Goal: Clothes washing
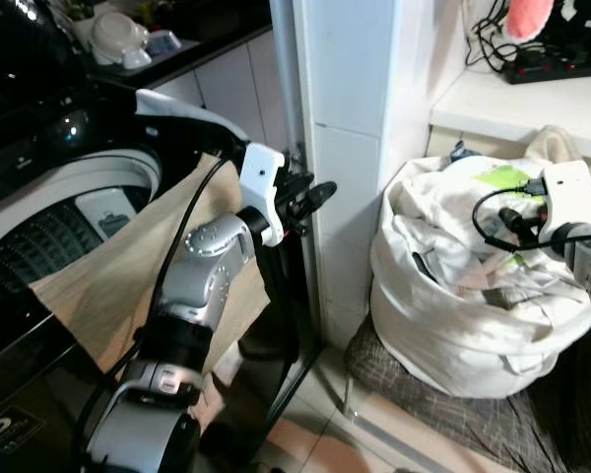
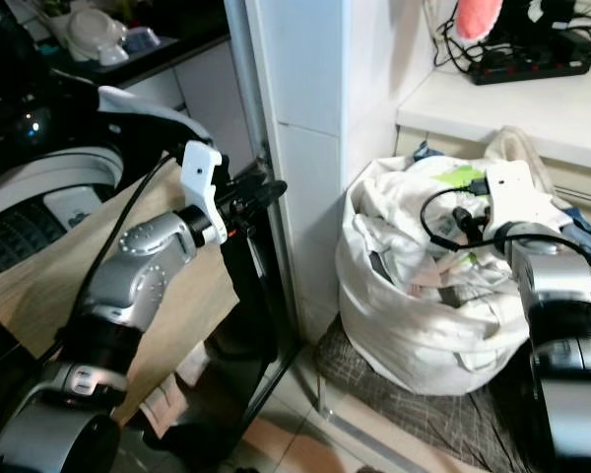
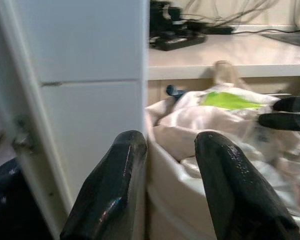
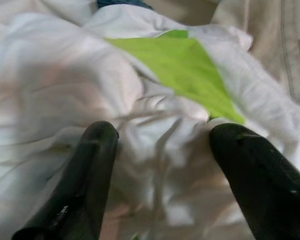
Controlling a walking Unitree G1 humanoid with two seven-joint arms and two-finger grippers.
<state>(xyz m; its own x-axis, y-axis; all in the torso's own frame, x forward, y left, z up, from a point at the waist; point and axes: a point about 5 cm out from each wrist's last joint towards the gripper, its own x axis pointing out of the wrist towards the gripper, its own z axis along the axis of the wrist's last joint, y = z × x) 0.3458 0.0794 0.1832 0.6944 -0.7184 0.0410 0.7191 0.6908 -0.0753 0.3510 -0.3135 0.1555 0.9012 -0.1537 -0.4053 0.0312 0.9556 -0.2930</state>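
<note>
Your right gripper (image 4: 160,165) is down in the white laundry bag (image 1: 453,335) on the right of the scene, its two black fingers (image 4: 90,165) spread wide with white cloth bunched between them. The fingertips sit on the fabric, but nothing is clamped; the jaws are parted and have hold of nothing that you can see. Just past the fingers lies a bright green patch (image 4: 190,70) on the same white clothes (image 4: 55,85), and a beige garment (image 4: 270,40) lies at the far right edge of the pile.

The bag is stuffed full and stands on a grey patterned seat raised off the floor, against the white tiled pillar (image 1: 350,148) and below a white counter (image 1: 512,103) that carries a black power strip (image 1: 557,67) and cables.

Your left gripper (image 3: 165,185) is raised to the left of the pillar, pointing toward the bag; its fingers stand apart and are empty. From its wrist camera you see the pillar edge, the bag's rim and your right gripper's black fingers at the far right.

On the left stands the washing machine (image 1: 59,227), with its drum opening facing up. A tan cloth (image 1: 128,286) is draped over its near edge, behind your left arm (image 1: 192,296).
</note>
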